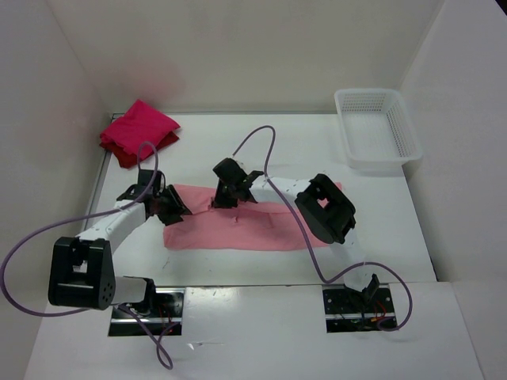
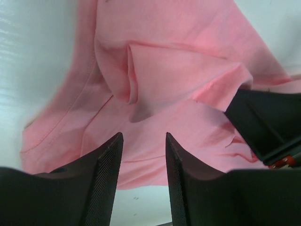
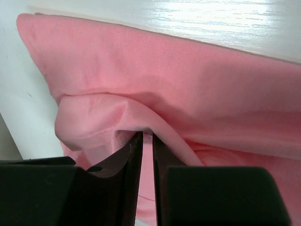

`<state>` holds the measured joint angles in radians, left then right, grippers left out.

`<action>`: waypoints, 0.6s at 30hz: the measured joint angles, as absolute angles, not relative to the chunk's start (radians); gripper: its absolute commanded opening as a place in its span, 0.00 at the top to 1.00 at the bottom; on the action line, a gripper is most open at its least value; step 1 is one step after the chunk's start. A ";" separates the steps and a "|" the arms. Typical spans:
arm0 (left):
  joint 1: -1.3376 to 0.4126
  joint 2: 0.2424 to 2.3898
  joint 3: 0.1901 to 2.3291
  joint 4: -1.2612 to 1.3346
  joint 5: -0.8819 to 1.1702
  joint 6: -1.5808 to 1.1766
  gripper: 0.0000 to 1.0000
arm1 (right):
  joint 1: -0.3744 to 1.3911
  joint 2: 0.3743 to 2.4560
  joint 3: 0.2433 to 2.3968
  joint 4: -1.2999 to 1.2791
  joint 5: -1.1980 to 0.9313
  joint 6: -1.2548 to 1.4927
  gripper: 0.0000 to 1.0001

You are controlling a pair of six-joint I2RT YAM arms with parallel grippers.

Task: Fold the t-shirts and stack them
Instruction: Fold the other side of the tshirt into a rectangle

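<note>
a: looking at the salmon pink t-shirt point(image 1: 238, 231), lying as a long band across the middle of the table point(image 1: 317, 158), well apart from the folded red t-shirts point(image 1: 139, 131) in the far left corner.
b: seeing the right claw point(image 3: 146, 134) narrowed to a slit, nipping a raised ridge of pink cloth at its tips. finding the left claw point(image 2: 143, 139) standing clearly open over the band's left end, holding nothing.
a: probably gathering cloth for the next fold. needing both layers inside the right pinch, not only the top one.
b: agreeing. also bringing the left claw down onto the hem edge before any lifting, keeping both ends level, avoiding dragging wrinkles into the band.
</note>
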<state>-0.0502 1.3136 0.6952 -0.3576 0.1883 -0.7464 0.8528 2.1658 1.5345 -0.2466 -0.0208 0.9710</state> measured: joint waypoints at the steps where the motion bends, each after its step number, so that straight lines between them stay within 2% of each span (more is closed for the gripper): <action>1: -0.050 1.322 0.695 -0.344 0.189 -0.753 0.51 | 0.853 2.166 1.533 -0.246 -0.021 0.971 0.81; 6: -0.050 1.357 0.695 -0.288 0.181 -0.774 0.56 | 0.853 2.163 1.530 -0.247 -0.024 0.970 0.75; 7: -0.050 1.367 0.696 -0.276 0.179 -0.776 0.60 | 0.853 2.160 1.528 -0.247 -0.025 0.969 0.73; 15: -0.050 1.443 0.723 -0.236 0.165 -0.793 0.78 | 0.853 2.098 1.471 -0.245 -0.024 0.963 0.72; 16: -0.050 1.446 0.730 -0.230 0.164 -0.792 0.82 | 0.853 2.088 1.460 -0.247 -0.025 0.961 0.74; 18: -0.050 1.450 0.743 -0.223 0.164 -0.792 0.83 | 0.853 2.074 1.443 -0.247 -0.027 0.960 0.76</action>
<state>-0.0502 1.4502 0.7425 -0.2234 0.1642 -0.7918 0.8528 2.0739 1.4429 -0.2474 -0.0269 0.9596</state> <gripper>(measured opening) 0.178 0.252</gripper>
